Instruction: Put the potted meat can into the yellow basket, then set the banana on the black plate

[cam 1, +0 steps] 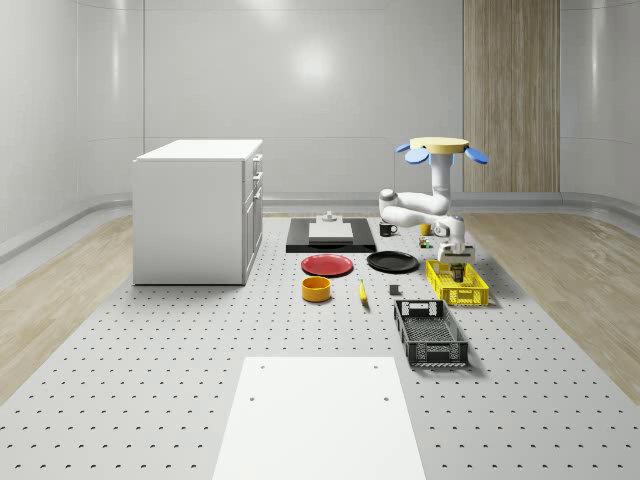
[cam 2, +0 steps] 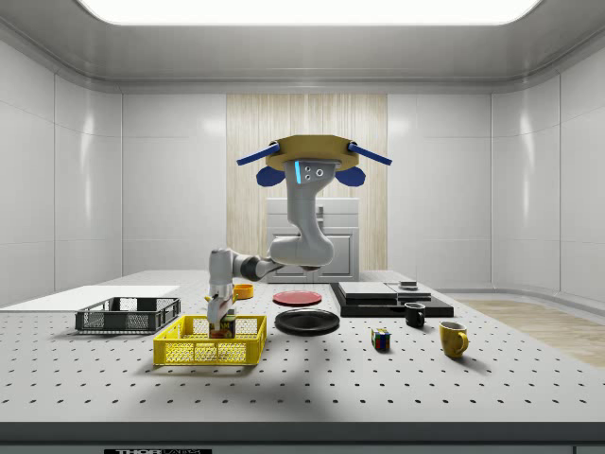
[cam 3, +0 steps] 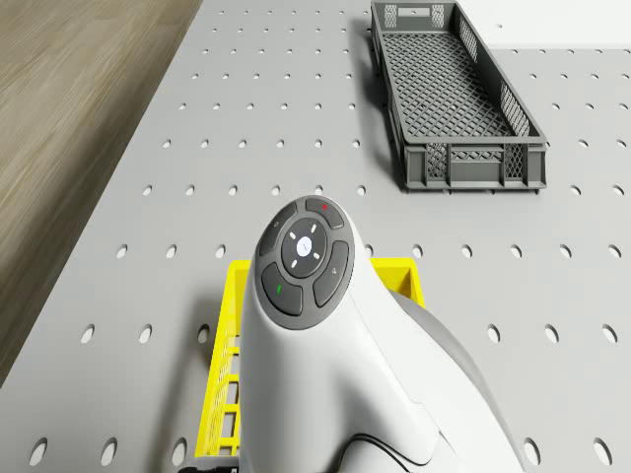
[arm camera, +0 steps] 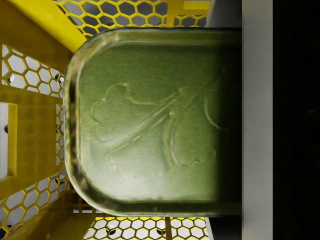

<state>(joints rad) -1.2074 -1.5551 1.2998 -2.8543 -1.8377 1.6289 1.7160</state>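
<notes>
One perforated grey tabletop [cam 1: 150, 400] spans a white-walled room with a wood panel behind. Drone [cam 2: 312, 161] hovers above it, behind the yellow basket [cam 2: 189, 352]. Gripper [cam 2: 220, 322] is down inside the basket, clamped on the potted meat can [arm camera: 150, 125], which sits within the basket walls. Black plate [cam 1: 392, 262] just beside the gripper, red plate [cam 1: 327, 265] beyond it. Banana [cam 1: 362, 291] and orange bowl [cam 1: 316, 289] lie farther off. Dark crate [cam 3: 449, 89] near the basket's far end.

Yellow basket [cam 2: 210, 352] honeycomb mesh; can [arm camera: 150, 125] top greenish, leaf emboss perhaps; black plate [cam 1: 392, 262].
</notes>
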